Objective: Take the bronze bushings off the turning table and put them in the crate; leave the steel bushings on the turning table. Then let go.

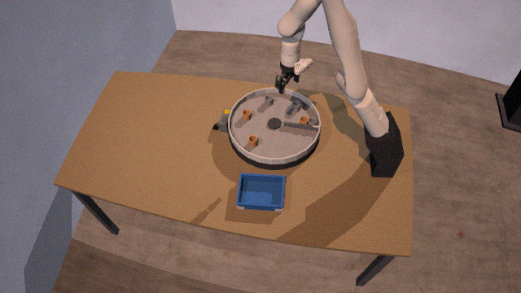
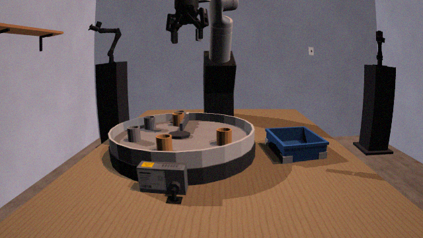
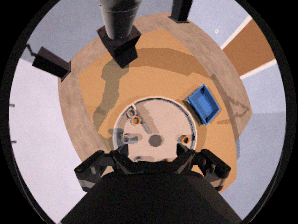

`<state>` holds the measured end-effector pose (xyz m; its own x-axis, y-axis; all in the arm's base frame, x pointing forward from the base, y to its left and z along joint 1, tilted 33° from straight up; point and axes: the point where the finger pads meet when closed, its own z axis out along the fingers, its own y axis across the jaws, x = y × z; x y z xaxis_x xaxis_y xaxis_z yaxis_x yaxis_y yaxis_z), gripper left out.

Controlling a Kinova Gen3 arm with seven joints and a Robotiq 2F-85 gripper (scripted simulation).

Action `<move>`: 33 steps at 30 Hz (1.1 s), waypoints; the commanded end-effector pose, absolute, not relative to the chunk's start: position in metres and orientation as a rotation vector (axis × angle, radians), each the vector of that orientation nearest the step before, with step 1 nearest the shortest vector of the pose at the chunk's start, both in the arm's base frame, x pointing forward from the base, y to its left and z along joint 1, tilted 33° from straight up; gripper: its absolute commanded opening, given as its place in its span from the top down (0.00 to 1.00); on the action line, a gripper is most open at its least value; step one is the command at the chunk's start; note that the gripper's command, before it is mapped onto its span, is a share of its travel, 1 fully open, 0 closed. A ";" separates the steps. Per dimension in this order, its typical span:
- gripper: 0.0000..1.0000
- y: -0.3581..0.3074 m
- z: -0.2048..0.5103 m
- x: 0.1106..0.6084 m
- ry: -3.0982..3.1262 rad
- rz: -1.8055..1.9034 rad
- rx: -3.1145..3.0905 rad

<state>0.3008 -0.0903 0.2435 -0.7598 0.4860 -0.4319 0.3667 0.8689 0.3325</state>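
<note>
Hovered high over turning table (image 1: 313, 140), tool (image 2: 185, 34) wide open, empty; best descended timed onto 1 bronze bushing (image 1: 304, 120).

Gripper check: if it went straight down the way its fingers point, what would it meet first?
Probably the turning table. The open, empty gripper hangs high above its far part near a steel bushing; depth leaves floor, rim or bushing unsettled.

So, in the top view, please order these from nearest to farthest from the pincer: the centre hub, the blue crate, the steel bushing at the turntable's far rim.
From the open pincer:
1. Steel bushing, just beside it at the far rim.
2. Centre hub, mid-turntable.
3. Blue crate, off the turntable, near table edge.
</note>
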 end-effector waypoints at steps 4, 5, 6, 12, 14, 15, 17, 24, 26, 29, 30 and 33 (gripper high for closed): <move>0.00 -0.129 0.216 0.301 2.521 0.310 0.620; 0.00 -0.139 0.210 0.301 2.521 0.310 0.620; 0.00 -0.139 0.210 0.301 2.521 0.310 0.620; 0.00 -0.139 0.210 0.301 2.521 0.310 0.620; 0.00 -0.139 0.210 0.301 2.521 0.310 0.620; 0.00 -0.139 0.210 0.301 2.521 0.310 0.620; 0.00 -0.139 0.210 0.301 2.521 0.310 0.620; 0.00 -0.190 0.175 0.299 2.519 0.307 0.628; 0.00 -0.190 0.175 0.299 2.519 0.307 0.628; 0.00 -0.190 0.175 0.299 2.519 0.307 0.628; 0.00 -0.190 0.175 0.299 2.519 0.307 0.628; 0.00 -0.190 0.175 0.299 2.519 0.307 0.628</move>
